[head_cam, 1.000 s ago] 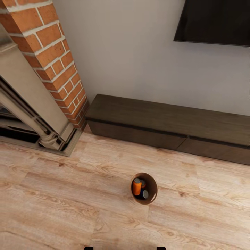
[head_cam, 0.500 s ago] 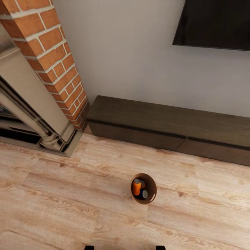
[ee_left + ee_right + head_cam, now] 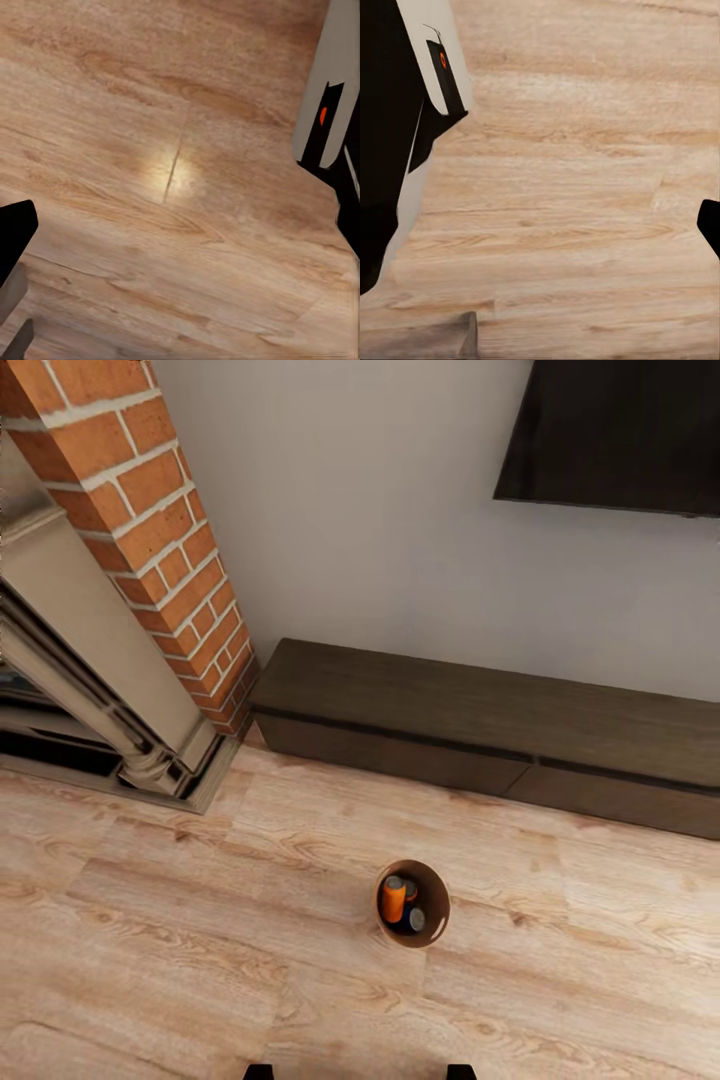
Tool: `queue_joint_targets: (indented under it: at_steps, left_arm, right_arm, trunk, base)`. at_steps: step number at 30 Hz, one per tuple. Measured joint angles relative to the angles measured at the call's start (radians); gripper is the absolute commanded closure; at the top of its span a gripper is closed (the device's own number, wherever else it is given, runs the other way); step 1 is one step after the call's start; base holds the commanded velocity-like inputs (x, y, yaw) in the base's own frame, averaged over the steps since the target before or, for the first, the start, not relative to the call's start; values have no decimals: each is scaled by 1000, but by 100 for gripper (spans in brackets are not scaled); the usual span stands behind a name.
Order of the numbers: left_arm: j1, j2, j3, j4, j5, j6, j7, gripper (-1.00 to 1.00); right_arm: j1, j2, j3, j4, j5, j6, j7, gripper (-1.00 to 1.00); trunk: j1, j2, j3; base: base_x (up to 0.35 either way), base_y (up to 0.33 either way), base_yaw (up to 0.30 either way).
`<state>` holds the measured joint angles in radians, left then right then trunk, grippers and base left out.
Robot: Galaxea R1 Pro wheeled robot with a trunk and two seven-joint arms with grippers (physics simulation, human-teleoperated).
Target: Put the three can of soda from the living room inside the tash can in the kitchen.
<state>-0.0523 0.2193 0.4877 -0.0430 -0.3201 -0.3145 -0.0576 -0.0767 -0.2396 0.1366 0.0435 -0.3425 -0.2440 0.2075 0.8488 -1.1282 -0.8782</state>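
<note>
You are looking down at one tash can (image 3: 432, 925) standing upright on the light wood floor (image 3: 200, 960) of the living room, its round mouth opening upward and a little toward you, so the brown inside wall is showing. Inside it you are seeing three cans. One bright orange can of soda (image 3: 393, 899) is standing nearly on end against the near-left wall, its long axis running up and down and its grey top pointing upward. A second can (image 3: 411, 889) is peeking out just behind it, mostly hidden, with orange showing below its grey top. A third, darker can (image 3: 416, 920) is sitting just beside the orange one on its right, showing you its pale grey top; its long axis is hard to judge from this angle.

Beyond the bucket, one long dark low cabinet (image 3: 480, 730) is running along the wall, one wall TV (image 3: 610, 435) is hanging above it, and one brick fireplace (image 3: 150, 550) is standing at the left.

Both wrist cameras are facing bare floorboards. How far either claw is spread, you cannot tell from these pictures, and nothing is showing between the fingers.
</note>
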Motion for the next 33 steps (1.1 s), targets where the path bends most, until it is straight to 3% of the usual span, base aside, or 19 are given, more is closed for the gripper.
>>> queue_joint_targets:
  at_steps: [6,12,33]
  left_arm:
    - [3,-4,0,2,-2,0,-41,-100]
    - [3,-4,0,3,-1,3,-102,-100]
    - [3,-20,2,2,-2,5,-102,-100]
  right_arm:
    - [34,19,-1,0,0,-4,-38,-100]
    - [46,27,-3,-1,0,-9,-58,-100]
    - [49,51,5,-10,13,-7,-98,-100]
  trunk:
    - [-23,42,19]
    - [-23,42,19]
    - [-23,42,19]
  base:
    - [0,0,0]
    - [0,0,0]
    - [0,0,0]
